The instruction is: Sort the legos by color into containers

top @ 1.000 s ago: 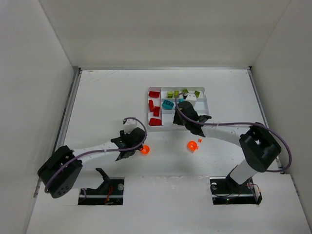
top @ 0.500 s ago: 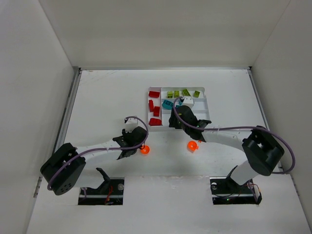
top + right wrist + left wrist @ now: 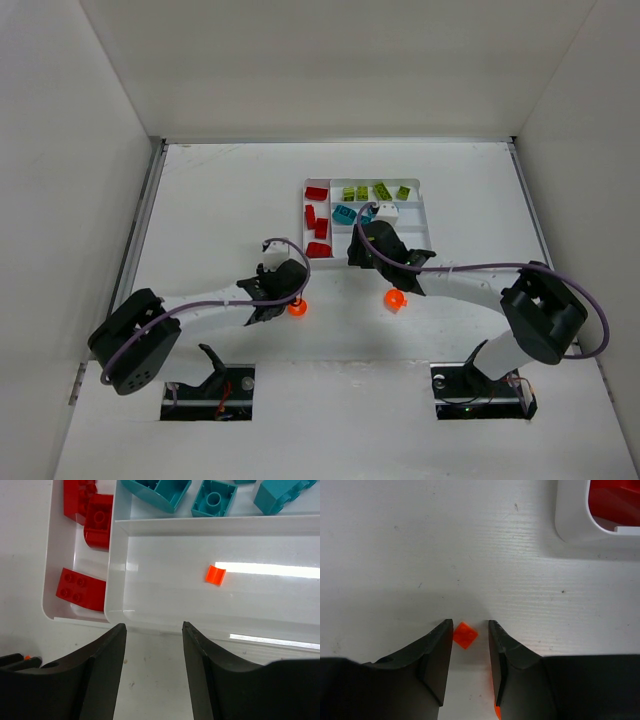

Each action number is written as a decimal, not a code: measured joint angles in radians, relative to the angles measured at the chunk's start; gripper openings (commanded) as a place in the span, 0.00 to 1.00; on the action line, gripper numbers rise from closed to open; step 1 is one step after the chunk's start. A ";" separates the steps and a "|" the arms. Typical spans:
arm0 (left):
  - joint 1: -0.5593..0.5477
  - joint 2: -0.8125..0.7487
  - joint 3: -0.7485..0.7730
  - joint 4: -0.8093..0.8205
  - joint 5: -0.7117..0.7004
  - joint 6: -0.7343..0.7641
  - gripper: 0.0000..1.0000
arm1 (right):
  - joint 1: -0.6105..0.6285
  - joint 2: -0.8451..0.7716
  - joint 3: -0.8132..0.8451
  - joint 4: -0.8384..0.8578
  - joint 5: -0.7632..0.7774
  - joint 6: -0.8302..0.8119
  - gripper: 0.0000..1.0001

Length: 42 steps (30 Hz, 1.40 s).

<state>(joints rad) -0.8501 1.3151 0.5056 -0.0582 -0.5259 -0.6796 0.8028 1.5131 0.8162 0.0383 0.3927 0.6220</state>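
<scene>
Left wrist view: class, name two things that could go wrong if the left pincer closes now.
1. The tiny orange square plastic brick lies cornerwise between the fingers of the open left pincer. Squeezed on its corners, it may twist or pop out.
2. A second orange plastic piece shows at the edge of one finger. Closing could knock it across the white table.

The tray (image 3: 150, 624) is white. In it lie red bricks (image 3: 80, 589), teal bricks (image 3: 214, 499), yellow-green bricks (image 3: 382, 189) and one orange piece (image 3: 215, 574). An orange brick (image 3: 465, 634) sits on the white, faintly streaked worktop (image 3: 420, 545).
</scene>
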 measured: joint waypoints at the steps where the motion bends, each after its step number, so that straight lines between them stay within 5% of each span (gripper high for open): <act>1: -0.003 0.000 0.000 -0.002 0.000 -0.002 0.32 | 0.000 0.000 0.000 0.000 0.000 0.000 0.55; 8: -0.019 -0.009 0.004 -0.040 -0.003 -0.036 0.34 | 0.001 -0.001 0.000 0.000 0.000 0.000 0.55; 28: -0.076 0.053 0.058 -0.104 -0.078 -0.084 0.13 | 0.034 -0.013 -0.013 0.023 0.000 0.003 0.55; 42: -0.064 -0.106 0.093 -0.194 -0.077 -0.057 0.12 | 0.037 -0.126 -0.098 0.038 0.001 0.003 0.55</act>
<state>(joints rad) -0.9146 1.2087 0.5991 -0.2520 -0.6025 -0.7368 0.8402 1.3869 0.7185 0.0765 0.3935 0.6254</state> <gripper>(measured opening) 0.116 0.548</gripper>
